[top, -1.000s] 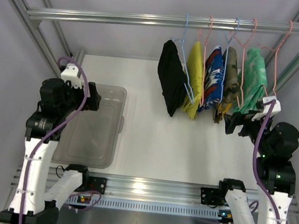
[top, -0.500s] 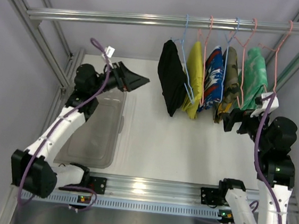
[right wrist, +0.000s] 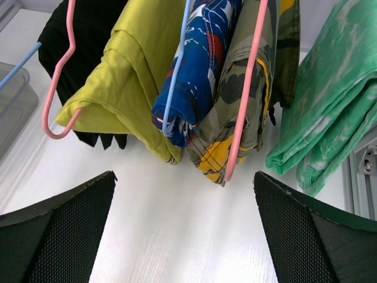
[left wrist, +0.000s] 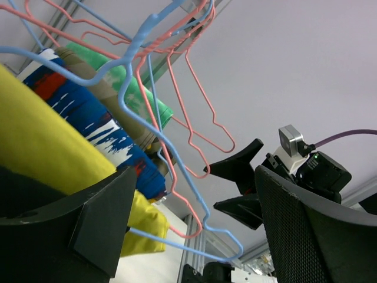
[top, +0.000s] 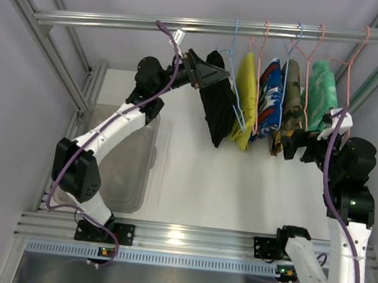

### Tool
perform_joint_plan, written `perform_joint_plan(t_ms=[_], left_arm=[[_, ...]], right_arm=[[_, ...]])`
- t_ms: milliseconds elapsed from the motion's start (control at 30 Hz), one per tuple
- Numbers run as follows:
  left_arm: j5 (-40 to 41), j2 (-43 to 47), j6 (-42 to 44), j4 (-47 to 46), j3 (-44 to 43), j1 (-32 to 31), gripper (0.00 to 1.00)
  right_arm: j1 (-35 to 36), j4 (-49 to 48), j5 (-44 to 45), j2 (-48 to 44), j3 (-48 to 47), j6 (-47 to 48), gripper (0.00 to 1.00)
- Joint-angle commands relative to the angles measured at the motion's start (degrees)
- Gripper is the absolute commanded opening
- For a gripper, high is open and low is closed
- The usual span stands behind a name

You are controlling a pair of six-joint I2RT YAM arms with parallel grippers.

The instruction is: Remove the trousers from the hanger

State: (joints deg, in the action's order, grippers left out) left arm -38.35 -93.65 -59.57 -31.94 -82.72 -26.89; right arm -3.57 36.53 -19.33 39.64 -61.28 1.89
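Garments on rail [top: 120, 21]: five.
- Black trousers [top: 214, 110]: one pair.
- Yellow trousers [top: 247, 100]: one pair.
- Blue-patterned, camouflage, green: one each.

Left gripper [top: 208, 76]: fingers apart at the black pair's top, yellow pair just beyond. A second ago it was above the bin [top: 122, 168].

Right gripper [right wrist: 184, 174]: fingers apart, facing the hems.

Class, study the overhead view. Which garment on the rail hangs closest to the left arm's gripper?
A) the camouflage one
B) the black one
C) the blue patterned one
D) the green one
B: the left gripper is raised right beside the black trousers, the leftmost garment on the rail. The garments in the other options hang farther to the right.
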Motion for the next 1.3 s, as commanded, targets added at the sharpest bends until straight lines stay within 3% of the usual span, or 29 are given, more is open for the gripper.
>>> perform_joint_plan(t_ms=[0,600,967,1067,1200,1267], left_arm=[[2.48,-3.20,-1.25,-5.15,-4.11,-1.84,0.86],[10.66,-10.33,-7.67,-12.09,-7.90,-5.80,0.65],[11.71,-8.57,4.89,-2.69,-8.86,-7.12,0.47],[11.98,-8.66,8.50,0.21,-10.35,-7.12,0.32],[12.15,-8.48,11.84,3.72,-13.95,-7.03,0.01],[12.07,-8.13,12.46,4.34,-15.19,-7.12,0.00]], right_arm=[[-0.91,-1.38,0.17,0.61,-3.41,0.13,1.00],[-0.91,-1.03,0.70,1.93,-4.64,1.10,0.99],[-0.91,-1.55,0.70,1.58,-3.50,1.10,0.99],[-0.91,-1.73,0.70,1.41,-3.24,1.10,0.99],[-0.91,-1.64,0.44,1.23,-3.59,1.27,0.99],[-0.91,-1.47,0.09,1.14,-3.85,1.36,1.00]])
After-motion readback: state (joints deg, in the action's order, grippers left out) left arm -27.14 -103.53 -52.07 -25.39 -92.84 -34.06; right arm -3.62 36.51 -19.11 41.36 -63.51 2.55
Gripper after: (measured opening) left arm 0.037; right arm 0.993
